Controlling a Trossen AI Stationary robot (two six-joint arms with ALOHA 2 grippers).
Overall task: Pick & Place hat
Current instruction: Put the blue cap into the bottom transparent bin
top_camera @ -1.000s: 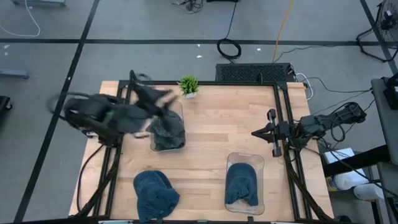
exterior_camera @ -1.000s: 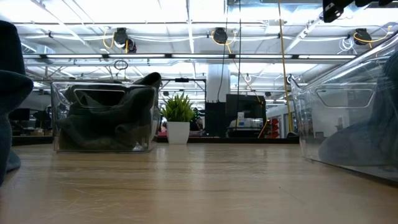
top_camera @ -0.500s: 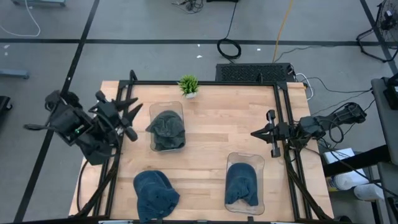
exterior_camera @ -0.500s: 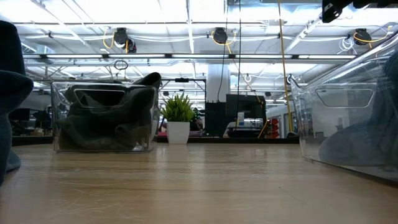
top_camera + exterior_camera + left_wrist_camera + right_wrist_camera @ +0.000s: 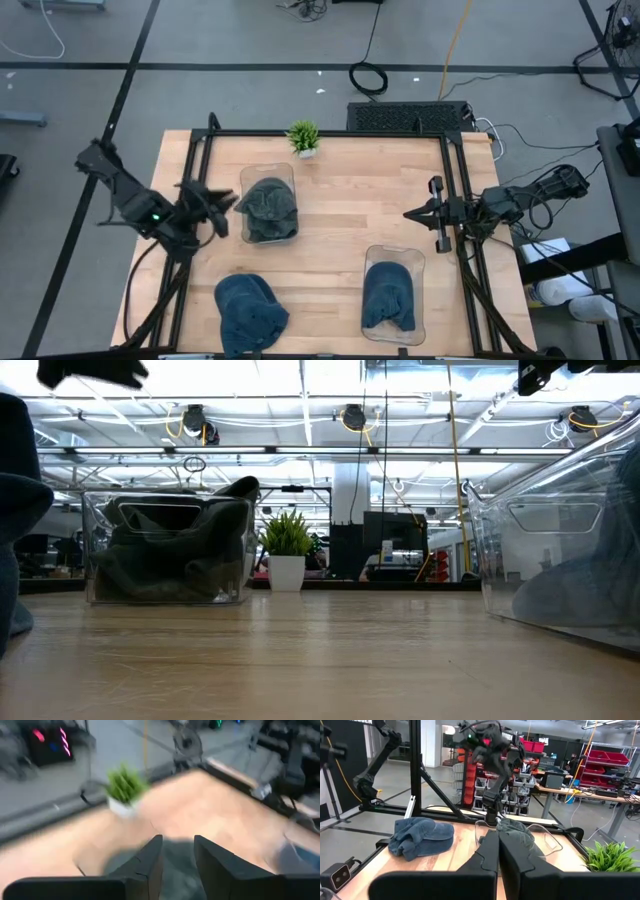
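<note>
Left gripper (image 5: 222,207) has withdrawn left of the far bin (image 5: 268,235), fingers parted and empty; hat (image 5: 266,199) deposited. Right gripper (image 5: 408,213) closed, idle.

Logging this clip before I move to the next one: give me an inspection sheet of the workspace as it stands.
Surface: wooden table, bare in the middle.
Job's things: grey hat in the clear bin near the plant; blue hat in the second clear bin; another blue hat loose on the table's front edge.
Clutter: small potted plant at the back edge.
End effectors: left end effector beside the grey hat's bin, fingers slightly apart, empty; right end effector shut, parked at the right edge.
Cables: coiled cable on the floor.
Surroundings: workshop shelving; a person in the background.
</note>
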